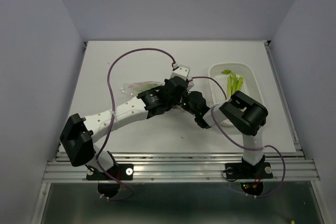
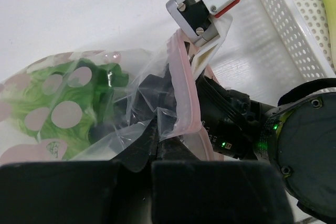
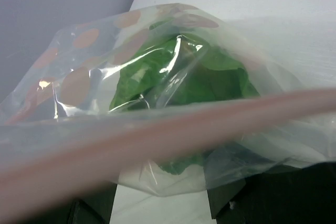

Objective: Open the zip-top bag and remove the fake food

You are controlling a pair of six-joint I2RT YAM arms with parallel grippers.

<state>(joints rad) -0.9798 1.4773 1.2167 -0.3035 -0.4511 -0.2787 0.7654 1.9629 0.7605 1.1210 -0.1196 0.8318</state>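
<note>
Left gripper [image 2: 152, 157] is clamping tight on a fold of the zip-top bag [image 2: 79, 103] just below its pink zip strip [image 2: 185, 95], propping the mouth up near the middle of the table [image 1: 131, 61], left of the white tray [image 1: 252, 85]. Right gripper [image 3: 163, 205] is sitting at that mouth with its jaws parted, film draping over them, gripping nothing I can make out. With the bag opened and yellow-green stalks [image 1: 234, 83] lying in the tray, I'm judging the job partway done; a green leafy piece [image 3: 178, 77] is waiting inside
</note>
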